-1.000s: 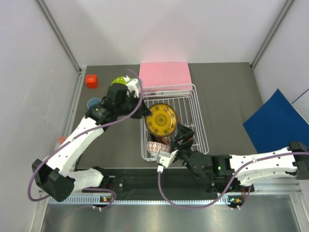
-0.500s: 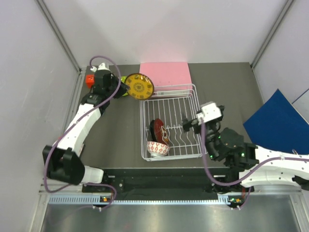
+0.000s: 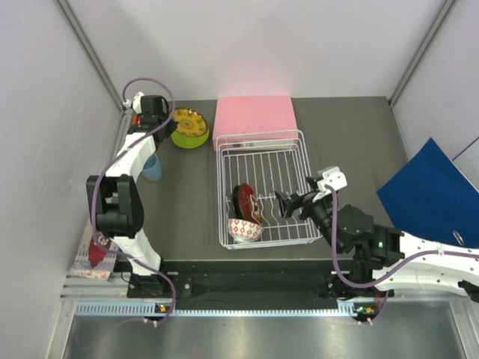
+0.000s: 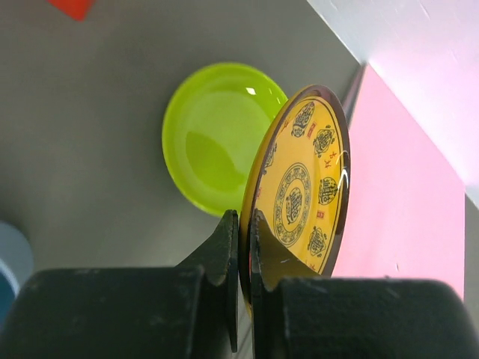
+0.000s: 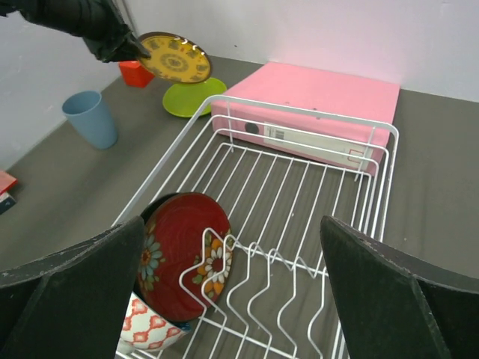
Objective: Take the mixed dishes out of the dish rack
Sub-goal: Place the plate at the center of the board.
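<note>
yellow patterned plate [image 4: 303, 187]; lime plate [image 4: 209, 134]; pink box [image 3: 254, 116]

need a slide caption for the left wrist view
Left end effector pinches the yellow patterned plate by its rim, on edge above the lime green plate beside the pink box.

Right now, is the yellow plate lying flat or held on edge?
On edge: the left gripper pinches the yellow plate by its rim, tilted above the lime green plate.
</note>
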